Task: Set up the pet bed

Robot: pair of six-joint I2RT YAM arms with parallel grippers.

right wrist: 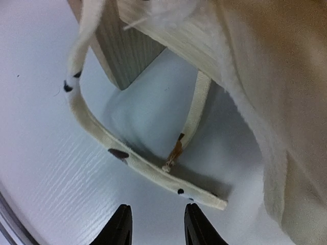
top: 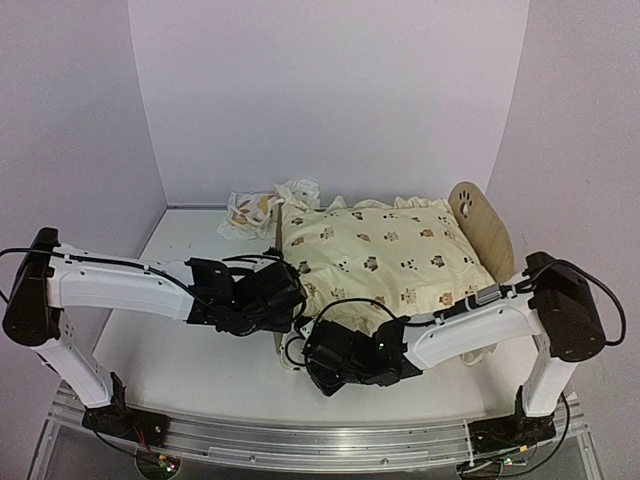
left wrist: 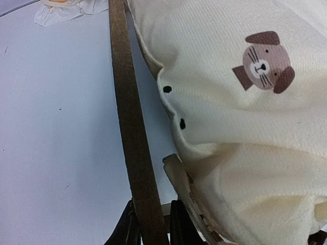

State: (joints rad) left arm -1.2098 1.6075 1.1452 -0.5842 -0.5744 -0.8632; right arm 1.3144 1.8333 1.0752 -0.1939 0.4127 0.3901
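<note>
Standing right of centre on the white table (top: 190,350), one pet bed (top: 497,250) is almost wholly covered by one cream quilt (top: 385,250) printed with small animal faces. Only its far end board (top: 472,210), rounded and with one paw cutout, rises clear at the far right. One crumpled leaf-print cloth (top: 250,212) lies on the table just beyond the bed's far left corner, outside the frame.

Two arms reach in from the near edge. The left gripper (left wrist: 150,227) is at the bed's near left end. Its two fingers pinch the thin near end board (left wrist: 134,127), whose brown edge runs up between them. The quilt bulges just beside it, showing one dog face and two black dots.

The right gripper (right wrist: 156,224) hovers low over bare table at the bed's near side, its two fingers spread with nothing between them. Two loose cream straps lie just ahead.
</note>
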